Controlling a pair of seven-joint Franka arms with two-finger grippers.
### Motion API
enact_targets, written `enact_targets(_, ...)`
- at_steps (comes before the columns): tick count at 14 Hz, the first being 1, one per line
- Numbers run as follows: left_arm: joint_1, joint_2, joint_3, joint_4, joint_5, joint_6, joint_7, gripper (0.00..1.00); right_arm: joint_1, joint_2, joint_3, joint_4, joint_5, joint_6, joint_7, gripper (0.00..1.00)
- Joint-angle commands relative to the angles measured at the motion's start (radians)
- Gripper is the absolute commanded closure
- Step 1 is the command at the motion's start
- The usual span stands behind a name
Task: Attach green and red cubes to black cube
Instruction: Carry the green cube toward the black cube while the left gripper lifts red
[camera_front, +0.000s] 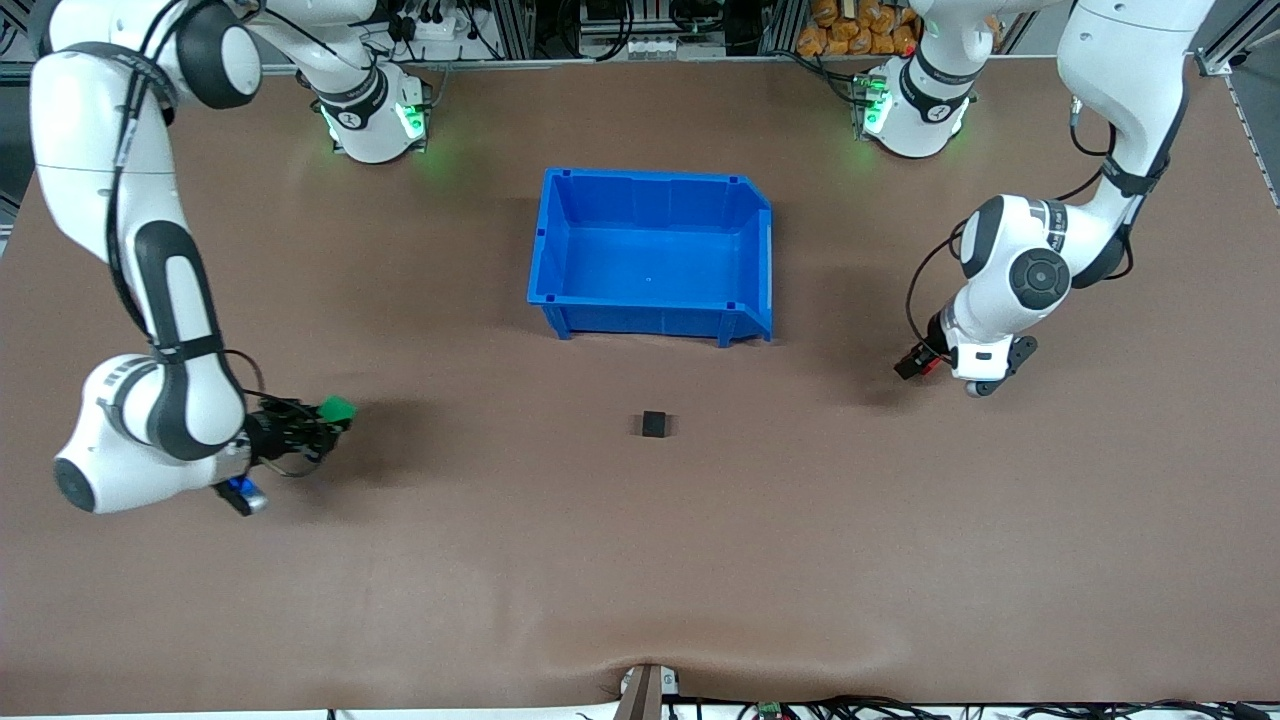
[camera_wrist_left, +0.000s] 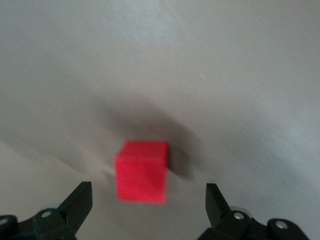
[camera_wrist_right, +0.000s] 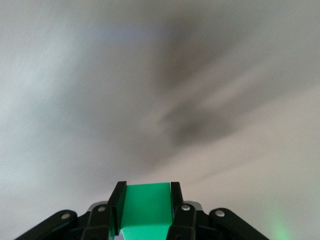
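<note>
A robotics laboratory: two white Franka arms (camera_front: 130, 300) (camera_front: 1050, 250) are mounted at the upper edge of a brown-covered worktop (camera_front: 640, 560), their bases (camera_front: 375, 120) (camera_front: 915, 110) glowing with green status lights. Aluminium framing and bundled cables (camera_front: 620, 30) crowd the top centre of the frame, and more wiring (camera_front: 800, 708) trails along the bottom edge.
</note>
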Motion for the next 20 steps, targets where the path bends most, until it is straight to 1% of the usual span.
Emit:
enact_targets(1, 0.071, 0.004, -0.006, 0.003, 0.109, 0.004, -0.020, 0.00, 0.073, -0.009, -0.006, 0.003, 0.147, -0.060, 0.190, 1.00)
enact_targets(2, 0.100, 0.013, -0.007, 0.007, 0.152, 0.006, -0.021, 0.00, 0.115, -0.009, -0.008, 0.001, 0.205, -0.057, 0.265, 1.00)
enact_targets(4, 0.114, 0.031, -0.009, 0.032, 0.168, 0.006, -0.024, 0.00, 0.190, -0.009, -0.008, 0.004, 0.270, -0.027, 0.427, 1.00)
enact_targets(6, 0.108, 0.042, -0.012, 0.044, 0.166, 0.006, -0.050, 0.00, 0.248, -0.007, -0.008, 0.004, 0.322, 0.059, 0.543, 1.00)
enact_targets(8, 0.099, 0.047, -0.015, 0.046, 0.168, 0.006, -0.090, 0.00, 0.320, -0.006, -0.008, 0.004, 0.390, 0.180, 0.674, 1.00)
enact_targets(9, 0.099, 0.048, -0.018, 0.046, 0.168, 0.006, -0.103, 0.00, 0.365, -0.003, -0.008, 0.000, 0.407, 0.258, 0.736, 1.00)
enact_targets(11, 0.090, 0.051, -0.026, 0.046, 0.168, 0.006, -0.142, 0.00, 0.441, 0.016, -0.008, -0.008, 0.410, 0.420, 0.839, 1.00)
enact_targets(13, 0.071, 0.051, -0.027, 0.041, 0.168, 0.003, -0.178, 0.01, 0.498, 0.043, -0.008, -0.007, 0.410, 0.524, 0.935, 1.00)
enact_targets(16, 0.048, 0.056, -0.029, 0.041, 0.168, -0.001, -0.250, 0.40, 0.560, 0.071, -0.008, -0.007, 0.408, 0.623, 0.986, 1.00)
enact_targets(17, 0.045, 0.058, -0.029, 0.043, 0.168, -0.002, -0.273, 0.54, 0.565, 0.077, -0.008, -0.007, 0.410, 0.646, 0.997, 1.00)
enact_targets(18, 0.044, 0.058, -0.029, 0.043, 0.168, -0.002, -0.281, 0.79, 0.569, 0.083, -0.008, -0.007, 0.410, 0.651, 0.999, 1.00)
enact_targets(19, 0.044, 0.056, -0.029, 0.044, 0.168, -0.002, -0.281, 1.00, 0.580, 0.086, -0.008, -0.007, 0.410, 0.654, 1.005, 1.00)
enact_targets(20, 0.044, 0.055, -0.029, 0.046, 0.168, -0.002, -0.281, 1.00, 0.588, 0.091, -0.008, -0.007, 0.410, 0.663, 1.018, 1.00)
